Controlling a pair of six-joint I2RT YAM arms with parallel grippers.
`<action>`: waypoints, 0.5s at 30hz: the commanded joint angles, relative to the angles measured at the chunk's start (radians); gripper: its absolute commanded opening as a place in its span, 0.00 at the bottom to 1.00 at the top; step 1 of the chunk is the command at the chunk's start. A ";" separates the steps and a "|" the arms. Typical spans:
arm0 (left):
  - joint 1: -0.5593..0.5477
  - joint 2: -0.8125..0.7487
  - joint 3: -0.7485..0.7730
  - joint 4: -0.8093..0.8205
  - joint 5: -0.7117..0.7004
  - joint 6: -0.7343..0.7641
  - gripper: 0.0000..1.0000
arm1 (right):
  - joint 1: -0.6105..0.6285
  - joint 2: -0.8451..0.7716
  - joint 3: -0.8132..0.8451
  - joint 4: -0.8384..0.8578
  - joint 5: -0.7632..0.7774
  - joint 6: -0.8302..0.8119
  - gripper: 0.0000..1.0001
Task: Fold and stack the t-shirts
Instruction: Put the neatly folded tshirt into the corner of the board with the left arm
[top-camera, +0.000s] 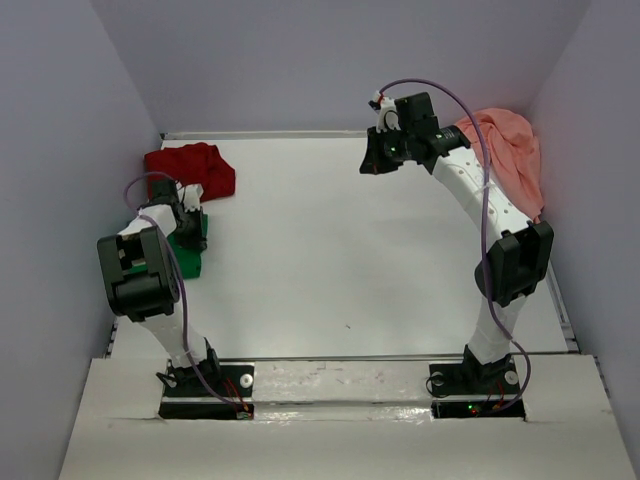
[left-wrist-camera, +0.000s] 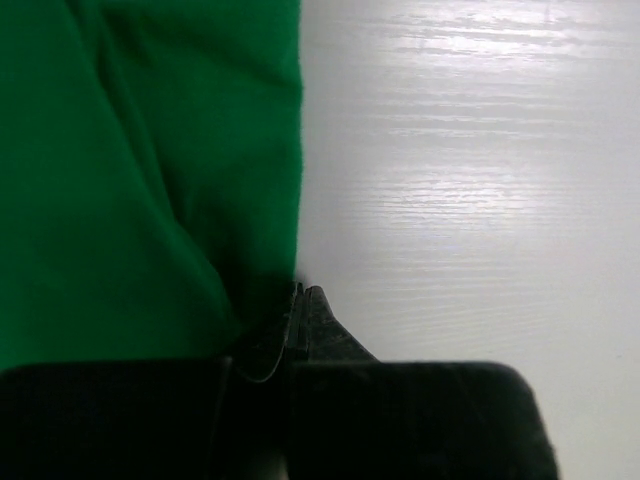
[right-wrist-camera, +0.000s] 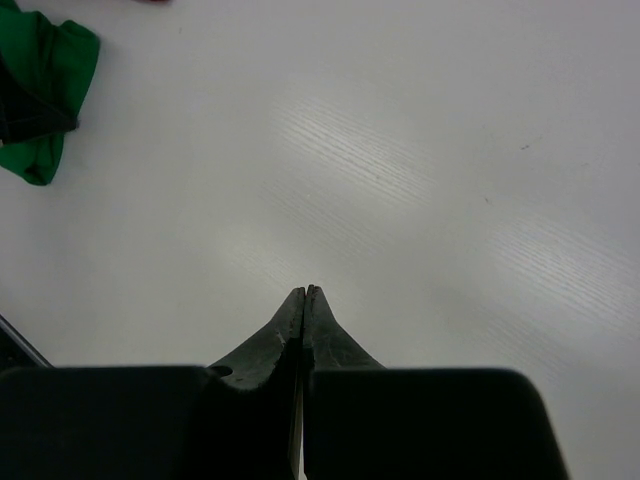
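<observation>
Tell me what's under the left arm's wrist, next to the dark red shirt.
A bright green t-shirt lies on the white table under the left gripper, whose shut tips sit at its edge. The left arm covers part of the shirt, hiding its full outline.

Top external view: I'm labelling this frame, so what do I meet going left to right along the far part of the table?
Going right: dark red t-shirt → right gripper → salmon-pink t-shirt.
</observation>
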 joint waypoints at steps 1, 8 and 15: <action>-0.033 -0.079 -0.009 -0.010 0.058 0.017 0.00 | -0.004 -0.032 -0.013 0.015 0.011 -0.002 0.00; -0.111 -0.114 0.000 0.019 0.123 -0.007 0.00 | -0.013 -0.055 -0.034 0.022 0.011 -0.008 0.00; -0.135 -0.323 0.011 0.131 0.254 -0.055 0.00 | -0.013 -0.113 -0.135 0.098 -0.039 -0.030 0.00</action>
